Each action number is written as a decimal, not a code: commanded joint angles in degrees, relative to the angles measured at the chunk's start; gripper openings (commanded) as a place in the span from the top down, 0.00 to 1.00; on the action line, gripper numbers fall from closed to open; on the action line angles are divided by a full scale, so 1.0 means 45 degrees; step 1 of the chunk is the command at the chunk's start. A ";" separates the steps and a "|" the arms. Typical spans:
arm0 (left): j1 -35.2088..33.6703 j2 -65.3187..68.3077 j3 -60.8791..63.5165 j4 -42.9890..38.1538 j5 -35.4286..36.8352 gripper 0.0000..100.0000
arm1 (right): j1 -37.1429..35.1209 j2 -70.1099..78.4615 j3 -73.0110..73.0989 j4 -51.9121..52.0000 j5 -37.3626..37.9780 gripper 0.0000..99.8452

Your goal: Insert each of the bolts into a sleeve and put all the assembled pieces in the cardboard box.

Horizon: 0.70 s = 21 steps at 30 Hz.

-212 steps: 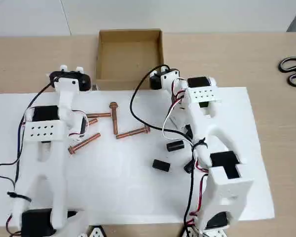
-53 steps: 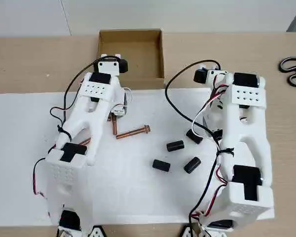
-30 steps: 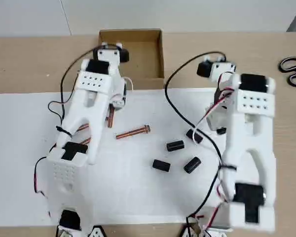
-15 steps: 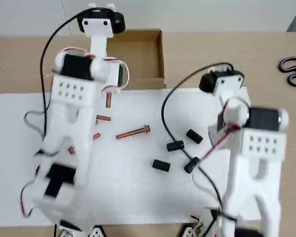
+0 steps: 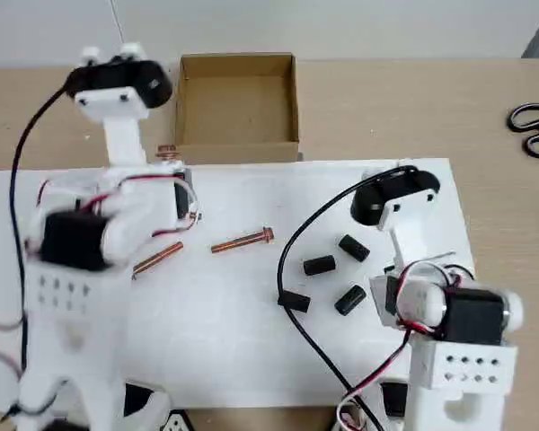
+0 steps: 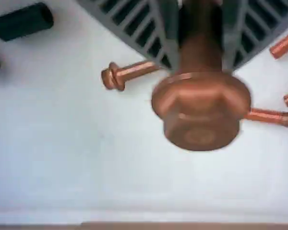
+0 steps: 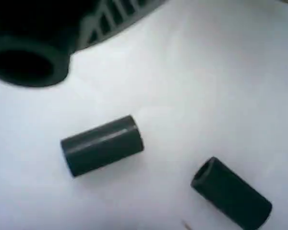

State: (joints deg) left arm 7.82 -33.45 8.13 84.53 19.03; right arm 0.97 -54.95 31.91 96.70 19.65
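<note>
Now I'm gripping a bolt (image 6: pixel 199 112) in the left end effector (image 6: pixel 199 28) and a sleeve (image 7: pixel 29 60) in the right end effector (image 7: pixel 48 33), both held over the white sheet (image 5: pixel 225 341); next, I reckon, they need lining up end to end.

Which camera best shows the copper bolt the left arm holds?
The left wrist view: the bolt sits close up in the left gripper. The high view catches a small copper bit; the right wrist view faces sleeves.
</note>
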 commanded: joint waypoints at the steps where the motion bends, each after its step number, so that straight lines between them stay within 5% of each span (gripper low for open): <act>1: 0.0000 -0.2149 0.2217 -0.1739 0.0137 1.00 | -0.0088 -0.0576 0.0645 -0.1123 -0.0117 1.00; 8: 0.0000 -0.6427 0.7844 -0.5802 0.0137 1.00 | -0.0147 -0.3331 0.4278 -0.5363 -0.0254 1.00; 12: 0.0000 -0.8713 1.0716 -0.7893 0.0137 1.00 | -0.0947 -0.5480 0.6740 -0.6867 -0.2188 1.00; 21: 0.0000 -1.3011 1.4427 -0.8713 0.0098 0.99 | -0.4581 -1.0950 1.1663 -0.9114 -0.4278 1.00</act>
State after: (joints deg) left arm 7.82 -86.02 70.81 47.25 19.38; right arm -15.56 -97.14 80.18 58.29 2.07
